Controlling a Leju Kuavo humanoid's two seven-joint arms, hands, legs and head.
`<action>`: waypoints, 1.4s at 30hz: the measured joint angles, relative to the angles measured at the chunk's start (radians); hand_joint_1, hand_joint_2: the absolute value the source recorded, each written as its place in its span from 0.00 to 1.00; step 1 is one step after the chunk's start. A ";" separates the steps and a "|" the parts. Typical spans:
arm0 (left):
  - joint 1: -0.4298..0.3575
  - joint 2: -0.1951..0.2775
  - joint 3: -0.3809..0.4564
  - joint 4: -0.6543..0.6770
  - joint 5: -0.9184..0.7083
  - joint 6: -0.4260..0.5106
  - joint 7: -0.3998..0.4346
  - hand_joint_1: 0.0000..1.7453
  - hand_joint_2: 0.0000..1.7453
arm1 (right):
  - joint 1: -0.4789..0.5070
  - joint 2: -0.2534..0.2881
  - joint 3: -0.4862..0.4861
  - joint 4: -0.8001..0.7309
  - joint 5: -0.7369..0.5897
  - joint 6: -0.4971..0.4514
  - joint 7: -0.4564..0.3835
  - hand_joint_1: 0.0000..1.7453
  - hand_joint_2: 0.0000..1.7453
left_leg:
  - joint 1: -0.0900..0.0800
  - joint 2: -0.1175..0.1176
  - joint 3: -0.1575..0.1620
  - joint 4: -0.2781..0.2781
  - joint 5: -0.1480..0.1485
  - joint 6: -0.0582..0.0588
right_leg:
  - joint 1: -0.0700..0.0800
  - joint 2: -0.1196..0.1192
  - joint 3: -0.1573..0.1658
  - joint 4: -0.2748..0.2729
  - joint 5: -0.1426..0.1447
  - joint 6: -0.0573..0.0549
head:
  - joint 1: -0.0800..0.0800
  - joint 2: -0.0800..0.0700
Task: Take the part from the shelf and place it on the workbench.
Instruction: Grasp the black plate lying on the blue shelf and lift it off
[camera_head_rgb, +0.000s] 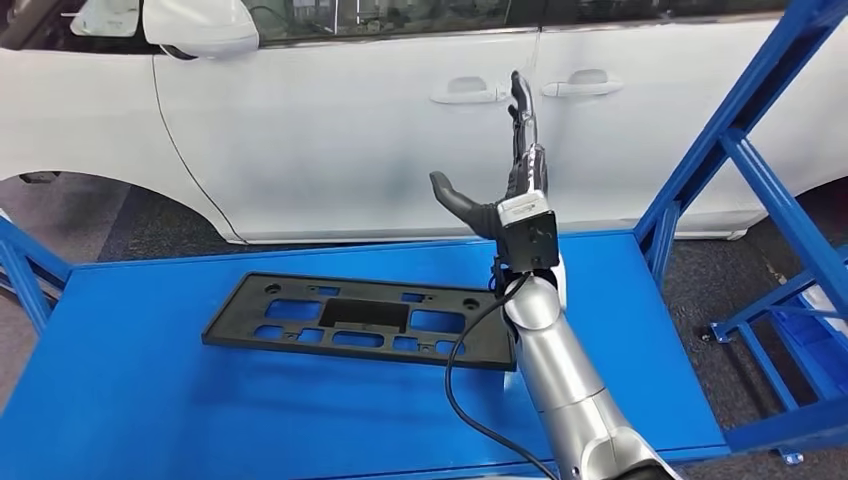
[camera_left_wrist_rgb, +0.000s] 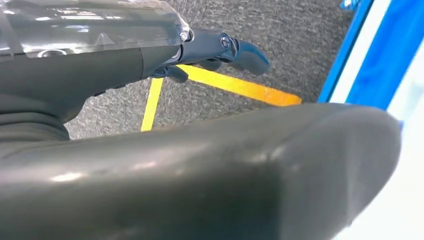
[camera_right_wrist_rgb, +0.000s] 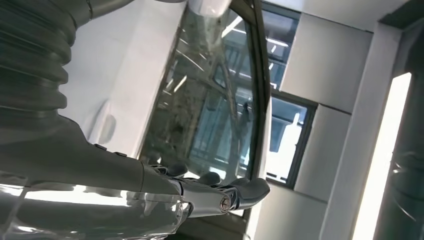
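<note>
A flat black plastic part (camera_head_rgb: 355, 322) with several cut-outs lies on the blue workbench (camera_head_rgb: 150, 400), left of my right arm. My right hand (camera_head_rgb: 505, 175) is raised above the bench's far side, fingers straight up and thumb out to the left, holding nothing; it is apart from the part. The right wrist view shows that hand's fingers (camera_right_wrist_rgb: 240, 192) stretched out against the car window. My left hand (camera_left_wrist_rgb: 220, 50) hangs over grey carpet, its dark fingers slightly bent with nothing in them.
A white car (camera_head_rgb: 330, 120) stands just behind the workbench. A blue shelf frame (camera_head_rgb: 760, 180) rises at the right of the bench. Yellow floor tape (camera_left_wrist_rgb: 240, 87) crosses the carpet below my left hand, near a blue frame edge (camera_left_wrist_rgb: 350, 55).
</note>
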 joint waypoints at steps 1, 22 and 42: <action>0.000 0.000 0.000 0.000 0.000 0.000 0.000 0.00 0.00 | 0.003 -0.001 0.000 -0.004 -0.002 0.005 0.000 0.00 1.00 | 0.000 0.000 -0.029 0.065 -0.033 -0.002 | 0.001 0.000 0.001 0.000 0.000 -0.002 | 0.000 0.000; 0.004 0.000 0.013 0.000 0.004 -0.008 0.018 0.00 0.00 | 0.192 -0.242 0.079 -0.186 -0.332 0.914 -0.113 0.00 1.00 | -0.001 -0.004 0.044 -0.087 0.054 0.043 | -0.003 -0.001 -0.064 0.150 -0.057 0.047 | 0.000 0.000; 0.006 -0.001 0.023 0.000 0.009 -0.005 0.016 0.00 0.00 | 0.319 -0.360 0.314 -0.315 0.442 0.391 -0.114 0.00 1.00 | -0.010 -0.001 0.059 -0.081 0.033 0.023 | 0.009 -0.001 0.008 0.017 -0.019 0.019 | 0.000 0.000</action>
